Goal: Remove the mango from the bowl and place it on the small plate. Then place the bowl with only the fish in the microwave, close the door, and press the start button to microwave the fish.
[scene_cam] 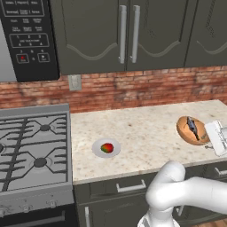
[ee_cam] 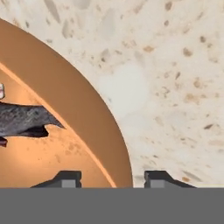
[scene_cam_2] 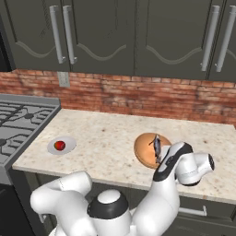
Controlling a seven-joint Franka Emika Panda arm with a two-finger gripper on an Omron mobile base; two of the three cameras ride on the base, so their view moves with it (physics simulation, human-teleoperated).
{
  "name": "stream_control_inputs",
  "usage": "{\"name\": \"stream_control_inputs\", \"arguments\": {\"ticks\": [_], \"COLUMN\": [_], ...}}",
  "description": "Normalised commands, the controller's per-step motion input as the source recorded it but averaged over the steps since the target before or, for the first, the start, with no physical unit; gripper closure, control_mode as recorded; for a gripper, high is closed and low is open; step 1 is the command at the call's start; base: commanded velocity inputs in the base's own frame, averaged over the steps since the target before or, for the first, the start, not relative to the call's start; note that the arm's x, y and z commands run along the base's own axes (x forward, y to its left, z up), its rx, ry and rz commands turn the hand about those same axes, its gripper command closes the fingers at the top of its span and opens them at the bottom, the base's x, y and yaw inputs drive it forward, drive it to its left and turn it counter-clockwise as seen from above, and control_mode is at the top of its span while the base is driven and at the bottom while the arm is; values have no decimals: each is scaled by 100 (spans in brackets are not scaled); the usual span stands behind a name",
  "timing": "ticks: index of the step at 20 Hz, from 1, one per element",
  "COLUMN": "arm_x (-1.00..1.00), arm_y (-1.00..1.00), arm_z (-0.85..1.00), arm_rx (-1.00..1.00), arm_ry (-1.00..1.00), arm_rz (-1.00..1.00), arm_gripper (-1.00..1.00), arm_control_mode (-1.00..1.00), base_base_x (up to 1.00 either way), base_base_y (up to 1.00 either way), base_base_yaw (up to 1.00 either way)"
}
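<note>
Straddling bowl (ee_cam: 65,109) rim: gripper (ee_cam: 113,178), fingers spread apart. Fish (ee_cam: 26,120) inside bowl. Mango (scene_cam: 107,147) on small plate (scene_cam: 97,152), well apart from bowl.

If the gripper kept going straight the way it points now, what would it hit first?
Most likely the bowl's rim: the open gripper has one finger tip on each side of it, one over the inside near the fish, one over the counter. Depth is uncertain.

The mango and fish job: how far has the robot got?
Done: the mango lies on the small plate. In hand: the gripper straddles the rim of the bowl, which holds only the fish; whether it grips is unclear. Left: bowl into the microwave, door shut, start pressed.
</note>
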Motion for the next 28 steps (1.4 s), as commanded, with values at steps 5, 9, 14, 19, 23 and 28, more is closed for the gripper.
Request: {"name": "stream_control_inputs", "arguments": {"ticks": [5, 9, 14, 19, 23, 28], "arm_x": [-2, -28, -36, -7, 0, -3], "arm_y": [2, 0, 30, 93, 100, 100], "arm_z": [0, 41, 70, 72, 72, 82], "arm_rx": [0, 0, 0, -2, -4, -12], "arm_ry": [0, -11, -15, -1, 0, 0], "arm_rz": [0, 0, 2, 10, 10, 2], "arm_gripper": [100, 100, 100, 100, 100, 100], "arm_control_mode": [-100, -100, -100, -100, -100, -100], "base_base_x": [0, 0, 0, 0, 0, 0], "base_base_y": [0, 0, 0, 0, 0, 0], "base_base_yaw": [0, 0, 0, 0, 0, 0]}}
